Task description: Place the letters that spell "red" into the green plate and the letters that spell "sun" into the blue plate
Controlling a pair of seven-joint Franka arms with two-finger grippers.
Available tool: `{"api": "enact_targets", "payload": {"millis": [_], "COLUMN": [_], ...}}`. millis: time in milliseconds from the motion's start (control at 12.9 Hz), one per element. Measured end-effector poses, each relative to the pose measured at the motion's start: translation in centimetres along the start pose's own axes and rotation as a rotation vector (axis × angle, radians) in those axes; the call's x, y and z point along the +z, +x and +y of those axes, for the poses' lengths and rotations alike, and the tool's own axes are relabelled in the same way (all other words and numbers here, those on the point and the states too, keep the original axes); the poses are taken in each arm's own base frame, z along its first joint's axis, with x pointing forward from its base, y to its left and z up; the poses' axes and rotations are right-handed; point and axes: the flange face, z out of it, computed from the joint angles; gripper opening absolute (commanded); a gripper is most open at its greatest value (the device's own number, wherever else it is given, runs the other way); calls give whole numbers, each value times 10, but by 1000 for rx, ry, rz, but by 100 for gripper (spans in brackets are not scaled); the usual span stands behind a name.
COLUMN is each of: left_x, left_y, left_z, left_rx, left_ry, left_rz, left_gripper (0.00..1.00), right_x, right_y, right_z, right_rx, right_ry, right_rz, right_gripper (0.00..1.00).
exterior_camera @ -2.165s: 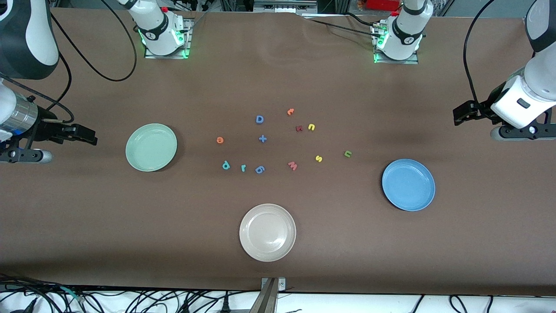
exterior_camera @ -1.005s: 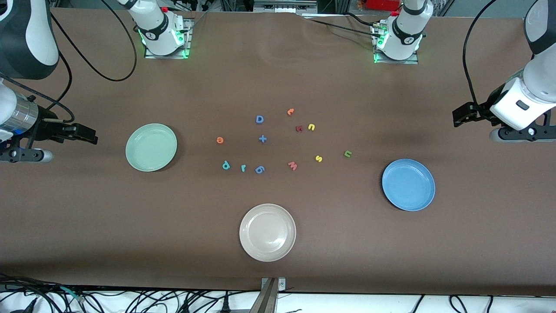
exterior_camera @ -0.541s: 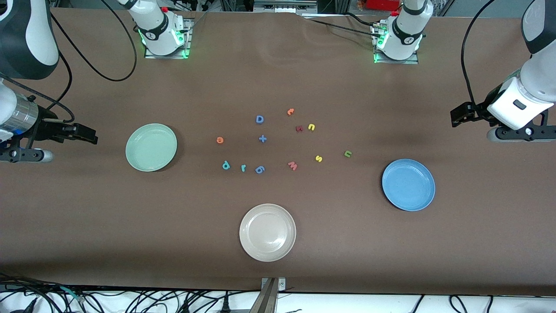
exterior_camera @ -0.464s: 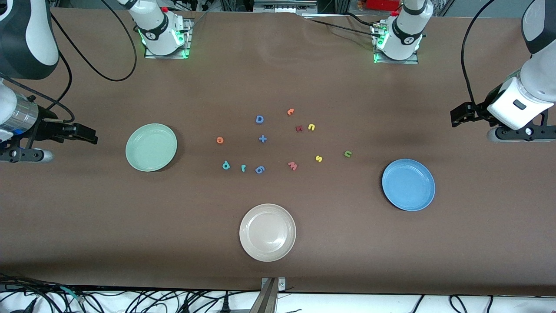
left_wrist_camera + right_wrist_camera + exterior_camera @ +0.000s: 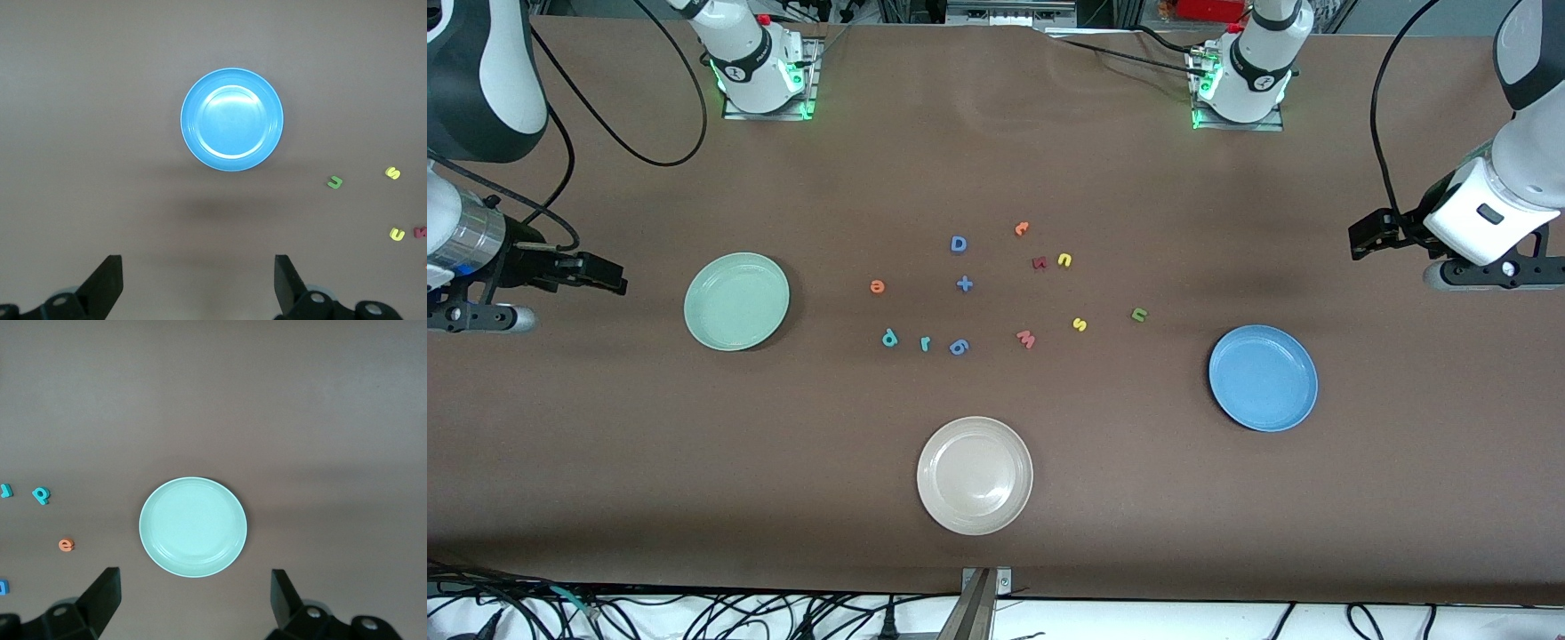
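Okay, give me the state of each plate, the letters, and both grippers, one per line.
green plate: empty
blue plate: empty
white plate: empty
letters: loose on the table, none in a plate
left gripper: open, holding nothing
right gripper: open, holding nothing

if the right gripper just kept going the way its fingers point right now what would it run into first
Probably the green plate. The right gripper, open and empty, points almost straight down toward the plate, with nothing else between.
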Motion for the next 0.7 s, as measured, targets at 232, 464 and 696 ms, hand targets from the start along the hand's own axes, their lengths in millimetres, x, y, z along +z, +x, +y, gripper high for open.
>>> {"api": "enact_targets", "payload": {"millis": [232,464,696], "left_x": [0,2,4], "left_y": [0,2,3], "left_z": [-1,-1,0], "left_rx": [-3,-3,-4], "left_ry": [0,0,0], "left_rz": [-1,0,0], "left_gripper": [100,100,100], "right_x": [0,0,0], "right_y": [0,0,0], "right_z": [0,0,0], "right_rx": [0,0,0], "right_ry": [0,0,0], "right_rz": [0,0,0], "right_gripper": [99,99,99]}}
